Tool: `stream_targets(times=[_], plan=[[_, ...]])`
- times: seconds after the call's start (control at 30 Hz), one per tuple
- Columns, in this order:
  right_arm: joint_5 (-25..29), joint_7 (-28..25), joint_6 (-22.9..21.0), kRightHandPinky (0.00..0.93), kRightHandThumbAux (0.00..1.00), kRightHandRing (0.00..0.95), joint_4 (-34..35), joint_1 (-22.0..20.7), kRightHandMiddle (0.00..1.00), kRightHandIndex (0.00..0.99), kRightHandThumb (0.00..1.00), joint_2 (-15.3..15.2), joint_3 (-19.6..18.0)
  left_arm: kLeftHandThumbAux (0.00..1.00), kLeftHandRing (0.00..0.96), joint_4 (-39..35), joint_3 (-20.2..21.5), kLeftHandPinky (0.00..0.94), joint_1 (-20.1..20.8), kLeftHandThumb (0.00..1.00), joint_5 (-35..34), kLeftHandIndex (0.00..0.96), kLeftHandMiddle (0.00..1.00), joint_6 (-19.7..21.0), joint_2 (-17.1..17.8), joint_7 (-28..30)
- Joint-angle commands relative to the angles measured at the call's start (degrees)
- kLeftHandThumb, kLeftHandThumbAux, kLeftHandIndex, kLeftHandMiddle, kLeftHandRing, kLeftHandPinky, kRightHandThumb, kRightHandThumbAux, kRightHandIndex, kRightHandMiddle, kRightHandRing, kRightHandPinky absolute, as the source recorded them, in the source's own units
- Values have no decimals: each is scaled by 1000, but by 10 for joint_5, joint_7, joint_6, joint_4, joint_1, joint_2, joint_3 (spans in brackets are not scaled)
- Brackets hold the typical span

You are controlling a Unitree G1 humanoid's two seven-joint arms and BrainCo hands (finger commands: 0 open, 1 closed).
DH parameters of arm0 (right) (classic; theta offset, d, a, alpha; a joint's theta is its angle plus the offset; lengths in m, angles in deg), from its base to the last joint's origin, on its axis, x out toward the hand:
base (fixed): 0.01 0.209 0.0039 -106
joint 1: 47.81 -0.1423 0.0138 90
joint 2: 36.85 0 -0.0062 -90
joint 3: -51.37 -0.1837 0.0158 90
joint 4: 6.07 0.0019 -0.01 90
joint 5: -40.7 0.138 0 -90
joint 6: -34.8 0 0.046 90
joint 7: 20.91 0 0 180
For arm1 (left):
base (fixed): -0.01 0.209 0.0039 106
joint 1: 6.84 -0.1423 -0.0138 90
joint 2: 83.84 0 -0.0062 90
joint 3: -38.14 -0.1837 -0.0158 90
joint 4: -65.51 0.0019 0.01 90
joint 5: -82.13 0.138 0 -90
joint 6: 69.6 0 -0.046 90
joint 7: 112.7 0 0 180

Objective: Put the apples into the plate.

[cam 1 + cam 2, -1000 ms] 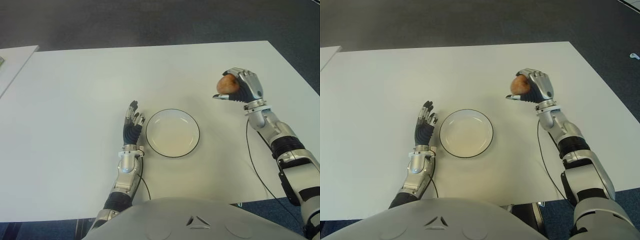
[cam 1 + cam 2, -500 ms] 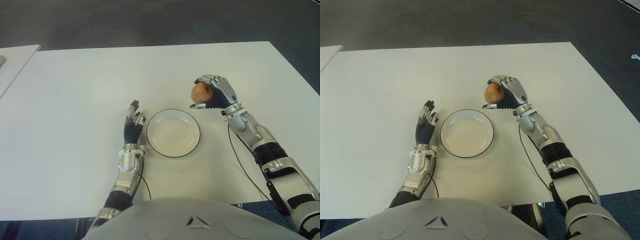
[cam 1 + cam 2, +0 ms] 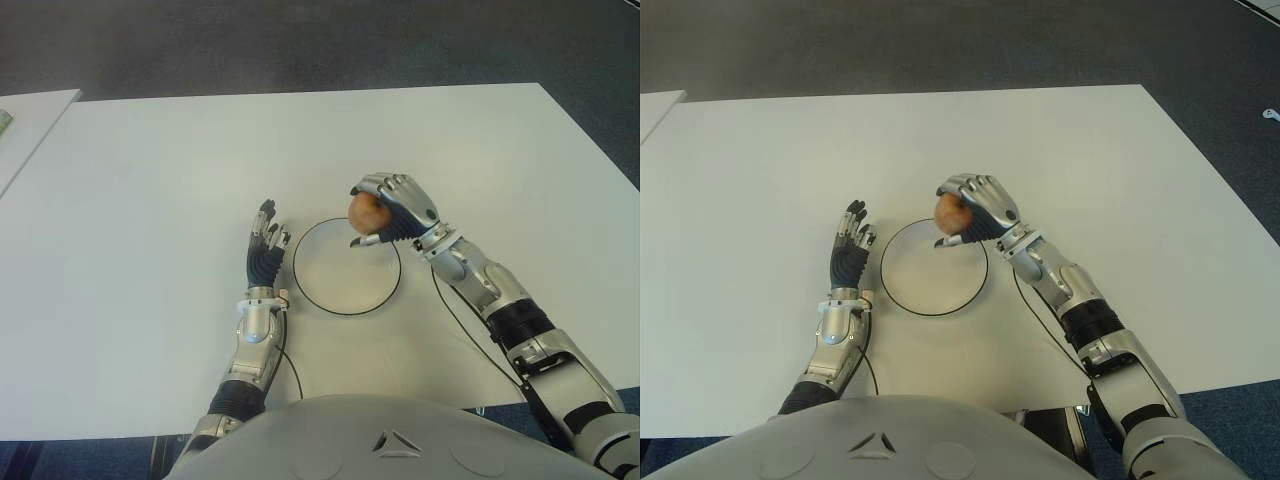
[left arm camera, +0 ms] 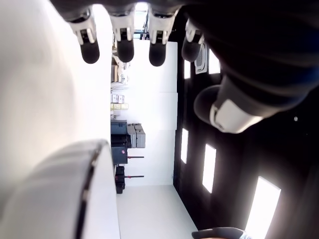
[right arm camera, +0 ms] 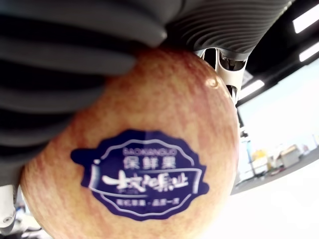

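Right hand (image 3: pixel 400 208) above plate (image 3: pixel 330 300) rim, fingers curled around apple (image 3: pixel 367 211); left hand (image 3: pixel 265 245) fingers spread.

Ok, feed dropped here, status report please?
Right hand shut on apple, over the plate far rim. Left hand open, idle left of plate. Plate empty, nothing in the way.
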State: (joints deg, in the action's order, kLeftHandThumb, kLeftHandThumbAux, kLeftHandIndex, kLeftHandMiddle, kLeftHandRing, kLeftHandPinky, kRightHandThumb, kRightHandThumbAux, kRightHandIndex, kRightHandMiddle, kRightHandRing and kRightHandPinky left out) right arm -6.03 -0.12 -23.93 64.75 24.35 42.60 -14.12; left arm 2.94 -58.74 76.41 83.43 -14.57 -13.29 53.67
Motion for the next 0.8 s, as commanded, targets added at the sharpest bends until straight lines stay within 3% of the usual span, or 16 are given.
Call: stream_targets(times=[0.03, 0.53, 0.8], plan=[[-34, 18, 12, 779, 782, 844, 14, 13, 865, 785, 451, 2, 20, 600, 62, 76, 5, 36, -43, 14, -5, 46, 79, 22, -45, -6], [-64, 8, 69, 752, 775, 837, 12, 9, 851, 770, 442, -18, 51, 591, 52, 81, 2, 31, -37, 12, 4, 60, 72, 20, -41, -10], [-89, 7, 72, 752, 771, 827, 20, 11, 838, 755, 433, -29, 60, 584, 48, 84, -1, 24, -37, 10, 10, 61, 69, 12, -41, -14]])
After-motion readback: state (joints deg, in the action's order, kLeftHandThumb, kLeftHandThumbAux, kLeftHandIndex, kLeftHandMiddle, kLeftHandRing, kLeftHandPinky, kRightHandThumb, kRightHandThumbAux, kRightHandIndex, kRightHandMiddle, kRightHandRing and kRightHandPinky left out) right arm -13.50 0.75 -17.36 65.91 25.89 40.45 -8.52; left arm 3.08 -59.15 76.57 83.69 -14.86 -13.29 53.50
